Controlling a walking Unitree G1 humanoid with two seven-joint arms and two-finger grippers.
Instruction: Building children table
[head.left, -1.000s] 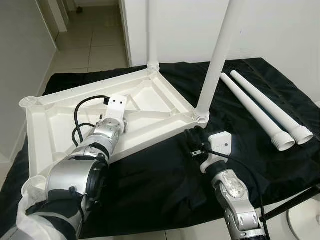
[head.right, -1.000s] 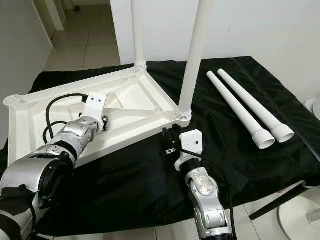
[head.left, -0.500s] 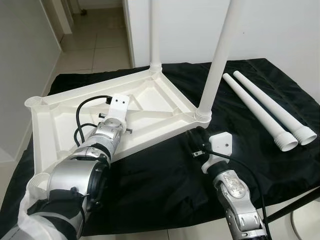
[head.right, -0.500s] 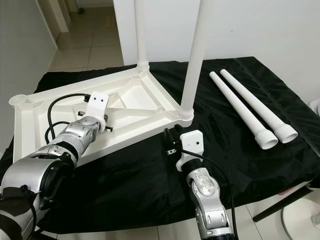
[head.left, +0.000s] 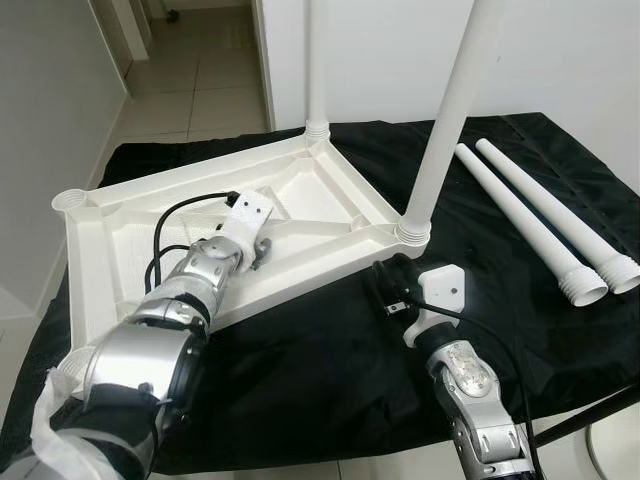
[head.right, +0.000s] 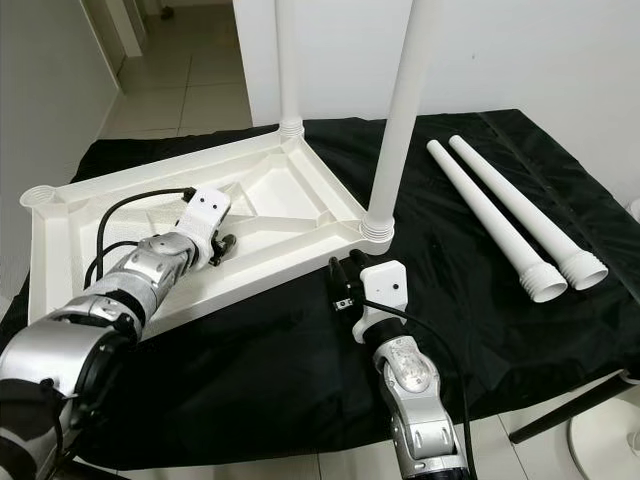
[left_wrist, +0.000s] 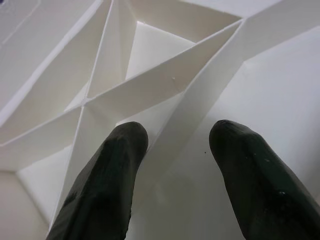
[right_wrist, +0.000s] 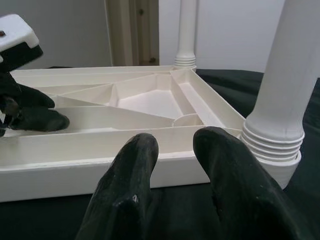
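The white plastic tabletop (head.left: 120, 240) lies upside down on a black cloth. Two white legs stand upright in its sockets, one at the far corner (head.left: 316, 70) and one at the near right corner (head.left: 447, 120). Two loose legs (head.left: 525, 220) lie side by side on the cloth to the right. My left gripper (head.left: 262, 250) is open over the underside ribs, its fingers (left_wrist: 115, 165) straddling a rib (left_wrist: 165, 90). My right gripper (head.left: 385, 288) is open above the cloth, just in front of the tabletop's rim and beside the near leg's base (right_wrist: 272, 145), with nothing between its fingers.
An empty leg socket (head.left: 70, 200) shows at the tabletop's left corner. The black cloth (head.left: 320, 380) ends near the front edge. A dark rod (head.left: 585, 415) slants below the right corner. Tiled floor (head.left: 190, 80) runs back on the left, and a white wall stands behind.
The view has shifted slightly. My left wrist has turned and moved a little to the right along the ribs. The right gripper stays by the near leg's base.
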